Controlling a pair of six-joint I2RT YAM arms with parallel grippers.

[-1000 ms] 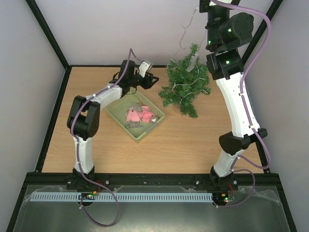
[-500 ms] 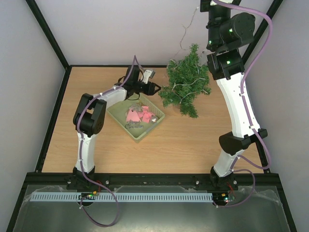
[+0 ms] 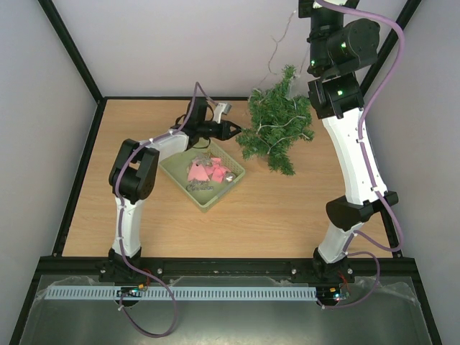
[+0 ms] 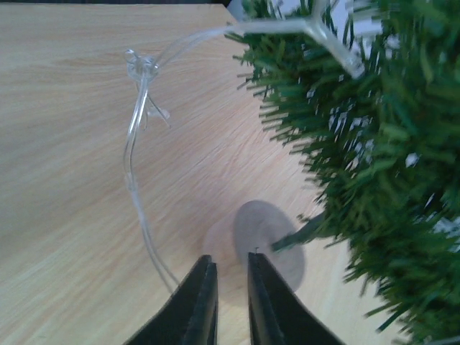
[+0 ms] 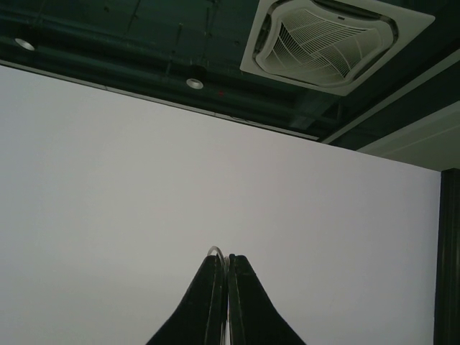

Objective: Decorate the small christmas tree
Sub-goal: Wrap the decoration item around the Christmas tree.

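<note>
**Tree far-centre, wire strung off it**

The small christmas tree (image 3: 275, 129) is at the far side of the table (image 3: 144, 208), right of the green basket (image 3: 175, 169). A clear wire (image 4: 136, 165) drapes off it. My left gripper (image 4: 231, 262) is low by its wooden base (image 4: 262, 230), jaws a sliver apart. My right gripper (image 5: 227, 256) is high up, pinched on the wire.

It looked like a robotics lab, not a home. The left arm (image 3: 123, 223) and the right arm (image 3: 352, 154) were bolted to a black rail (image 3: 230, 268) at the edge of a wooden tabletop (image 3: 273, 212), boxed in by black frame posts (image 3: 73, 52) and plain pale panels (image 3: 165, 50). Overhead hung a ceiling air-conditioning cassette (image 5: 334, 39) and recessed lights (image 5: 194, 83) among exposed dark ducts (image 5: 108, 29).
</note>
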